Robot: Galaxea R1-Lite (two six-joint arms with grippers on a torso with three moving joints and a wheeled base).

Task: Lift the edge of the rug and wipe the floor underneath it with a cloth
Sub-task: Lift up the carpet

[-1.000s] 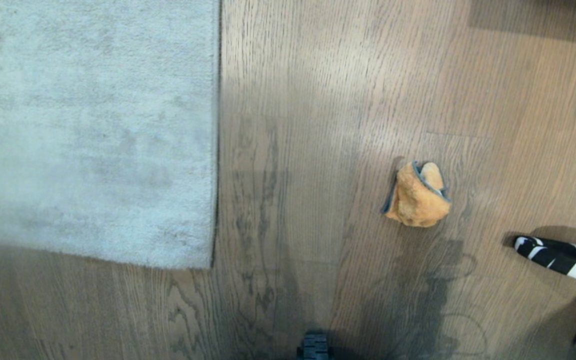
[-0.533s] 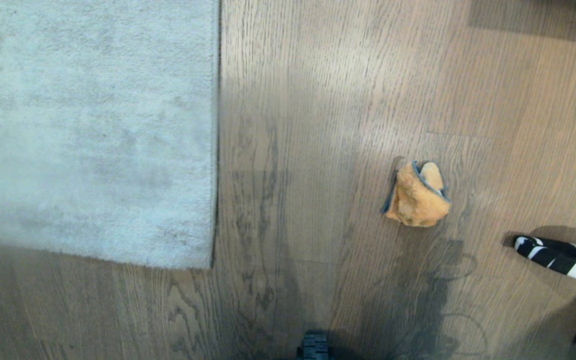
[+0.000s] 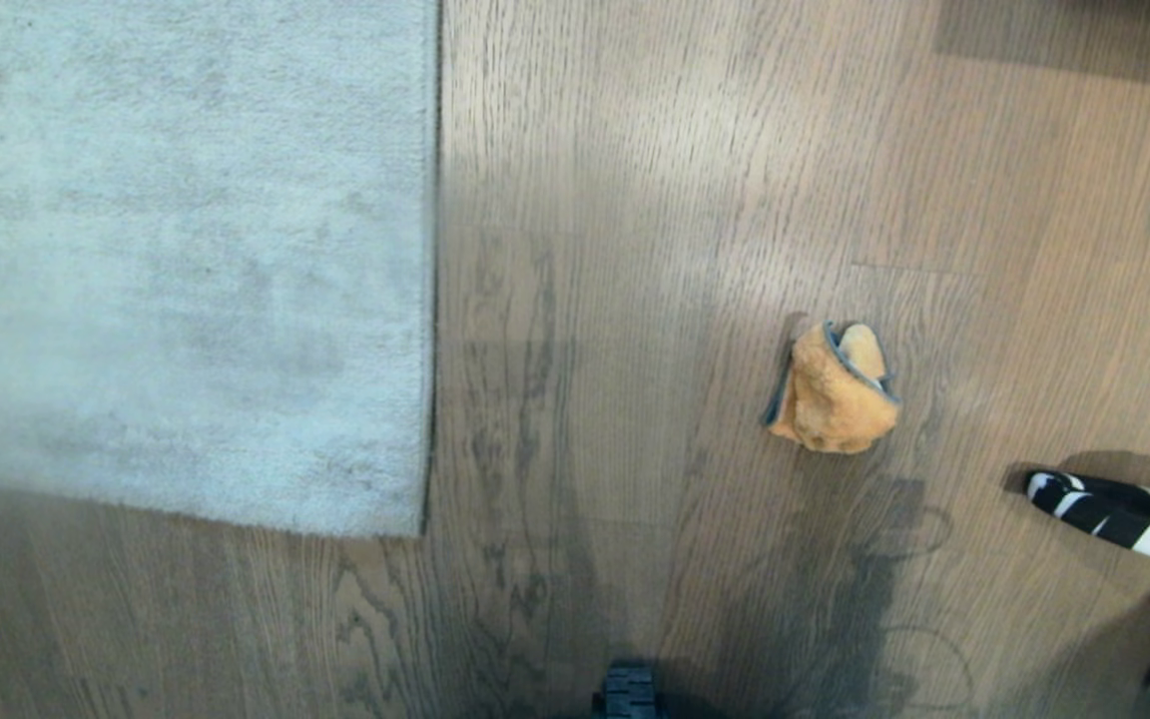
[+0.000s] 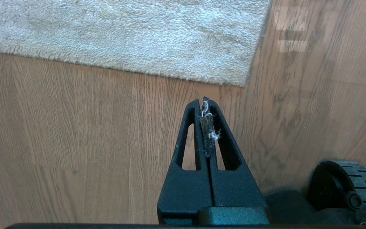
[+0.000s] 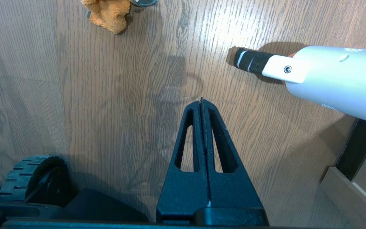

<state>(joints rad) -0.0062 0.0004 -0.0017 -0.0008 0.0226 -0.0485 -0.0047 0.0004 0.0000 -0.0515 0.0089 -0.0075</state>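
A pale rug edge (image 3: 432, 300) lies flat on the wood floor (image 3: 635, 200), with a crumpled orange cloth (image 3: 832, 387) well apart to its right. The left tool (image 4: 204, 101) and right tool (image 5: 201, 101) hang above the floor, both closed and empty.

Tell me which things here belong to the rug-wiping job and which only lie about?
For the job:
- pale grey short-pile rug edge
- fluffy orange cloth with grey trim
- grey-brown wood-plank floor

Lying about:
- white tube with black-and-white striped tip
- black ribbed wheel of the base
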